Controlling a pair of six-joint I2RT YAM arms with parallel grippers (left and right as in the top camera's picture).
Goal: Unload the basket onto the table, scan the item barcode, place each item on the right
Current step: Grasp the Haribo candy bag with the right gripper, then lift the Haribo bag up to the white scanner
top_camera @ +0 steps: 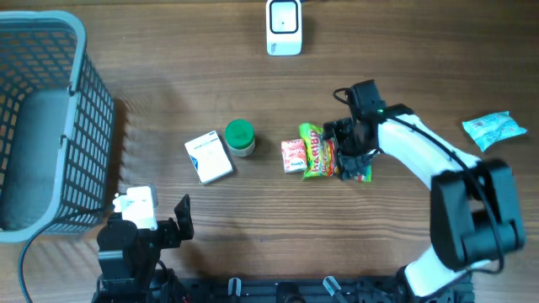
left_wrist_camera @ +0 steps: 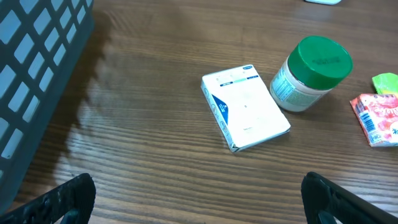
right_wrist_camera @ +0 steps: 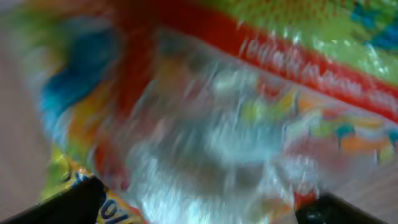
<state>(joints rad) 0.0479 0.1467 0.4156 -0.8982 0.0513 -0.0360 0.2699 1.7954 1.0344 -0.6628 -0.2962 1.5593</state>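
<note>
Candy bag lies mid-table, just beside pink packet, well apart from scanner. Your R gripper sits over it, fingers apart w/ bag between. L gripper fingers apart, nothing between.

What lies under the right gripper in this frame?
A colourful candy bag lies flat on the table beneath the right gripper, filling its wrist view. The gripper covers the bag's middle, so that part cannot be seen from overhead.

Candy bag blurred in right wrist view, basket cut off left in left wrist view
</note>
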